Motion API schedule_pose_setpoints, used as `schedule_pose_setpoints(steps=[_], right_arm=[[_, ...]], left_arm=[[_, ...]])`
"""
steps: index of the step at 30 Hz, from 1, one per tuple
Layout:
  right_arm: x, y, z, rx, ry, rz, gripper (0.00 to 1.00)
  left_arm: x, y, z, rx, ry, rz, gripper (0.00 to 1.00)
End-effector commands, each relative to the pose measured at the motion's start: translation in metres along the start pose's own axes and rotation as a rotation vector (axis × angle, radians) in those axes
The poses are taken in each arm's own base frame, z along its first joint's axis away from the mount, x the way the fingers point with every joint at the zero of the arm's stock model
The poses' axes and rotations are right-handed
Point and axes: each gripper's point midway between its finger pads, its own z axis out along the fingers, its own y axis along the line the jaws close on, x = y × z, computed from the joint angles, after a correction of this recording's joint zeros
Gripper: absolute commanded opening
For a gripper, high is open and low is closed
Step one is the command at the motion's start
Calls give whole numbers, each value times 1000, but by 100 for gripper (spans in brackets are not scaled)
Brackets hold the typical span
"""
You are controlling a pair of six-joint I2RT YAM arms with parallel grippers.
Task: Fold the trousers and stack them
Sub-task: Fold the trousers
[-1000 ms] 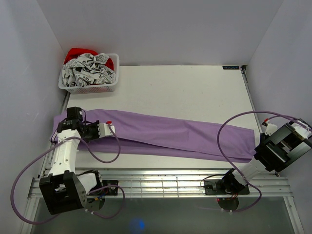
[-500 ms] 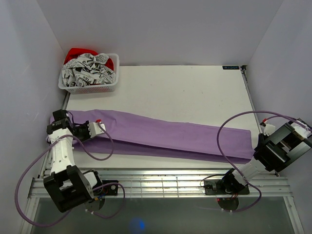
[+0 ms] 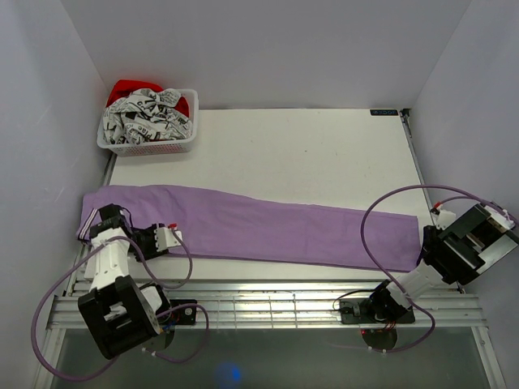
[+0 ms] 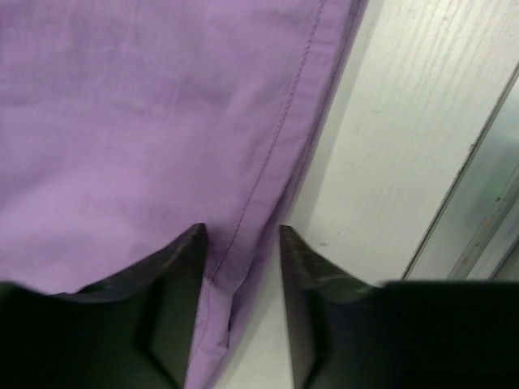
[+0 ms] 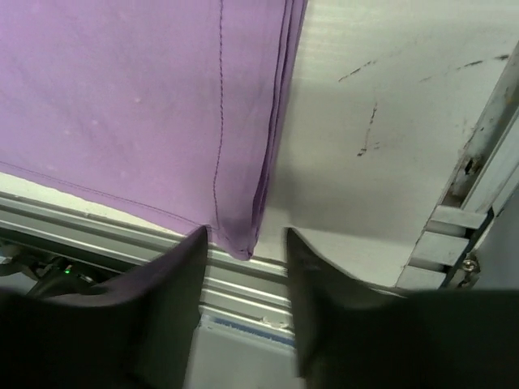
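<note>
The lilac trousers (image 3: 259,227) lie folded lengthwise as one long flat band across the table, left end higher in the top view than the right. My left gripper (image 3: 172,240) sits low at the band's near edge by its left end. In the left wrist view it (image 4: 241,235) is open, and the stitched hem (image 4: 268,162) runs loose between its fingers. My right gripper (image 3: 427,243) is at the band's right end. It (image 5: 246,237) is open too, with the trousers' near corner (image 5: 239,243) lying just ahead of the gap.
A white basket (image 3: 113,144) of black-and-white and red clothes stands at the back left corner. A slatted metal rail (image 3: 268,304) runs along the near table edge, just below the trousers. White walls close in on the left, back and right.
Both grippers have opened and let go of the trousers. The left gripper moved left, then back toward the near edge. The cloth has settled into one flat band.
</note>
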Motion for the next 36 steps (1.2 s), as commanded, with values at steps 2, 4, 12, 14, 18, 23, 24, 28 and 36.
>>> schedule_pose_setpoints(steps=[2,4,12,14,18,23,24,28,36], right_arm=[[-21,-13,-16,28,-66,-22,61],[-35,-14,-29,19,-109,-18,65],[-67,-10,-31,21,-202,21,64],[-70,-1,-17,8,-198,24,63],[-73,6,8,64,-189,35,66],[-69,17,32,135,-139,-59,54],[-72,8,29,194,-145,-87,43],[-87,-25,17,358,-131,-241,8],[-138,-78,-27,548,-185,-288,8]], left_arm=[[-8,17,-11,-77,-21,15,62],[-16,18,-15,-77,-49,4,68],[-66,72,-50,-213,-278,-126,87],[-71,89,-57,-255,-319,-222,88],[-79,124,-76,-331,-380,-393,89],[-61,158,-82,-396,-368,-729,90],[-57,162,-82,-405,-354,-769,90],[-32,175,-78,-432,-271,-931,90],[-11,161,-60,-404,-185,-1011,88]])
